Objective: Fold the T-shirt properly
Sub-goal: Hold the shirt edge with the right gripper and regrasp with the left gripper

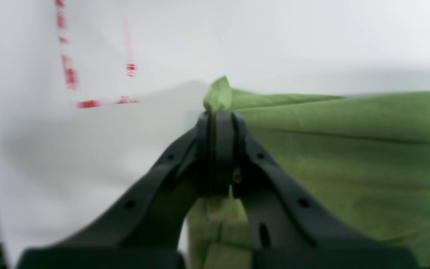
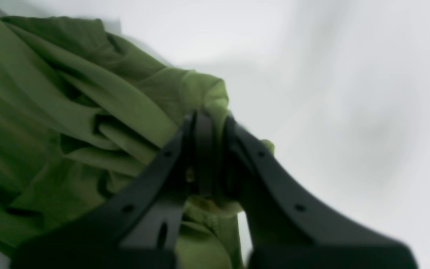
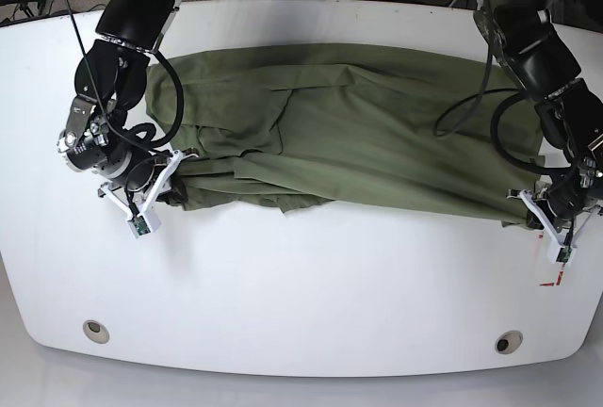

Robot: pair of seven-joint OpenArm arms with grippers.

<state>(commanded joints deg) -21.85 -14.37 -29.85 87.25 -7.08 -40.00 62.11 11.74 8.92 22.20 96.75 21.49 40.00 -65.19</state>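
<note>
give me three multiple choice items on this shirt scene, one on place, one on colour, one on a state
1. Where does the T-shirt lie?
A. Stretched across the white table between the two arms
B. Bunched at the near table edge
C. Hanging off the table's far side

2. What colour are the dashed marks on the table?
A. Blue
B. Red
C. Black

3. How do the jaws of the left gripper stand?
A. Wide open above the cloth
B. Shut on bare table
C. Shut on a pinch of shirt fabric

Answers: 1 A, the base view shows it spread between both arms. 2 B, the left wrist view shows red dashes. 3 C, green cloth pokes out between the closed jaws.
</note>
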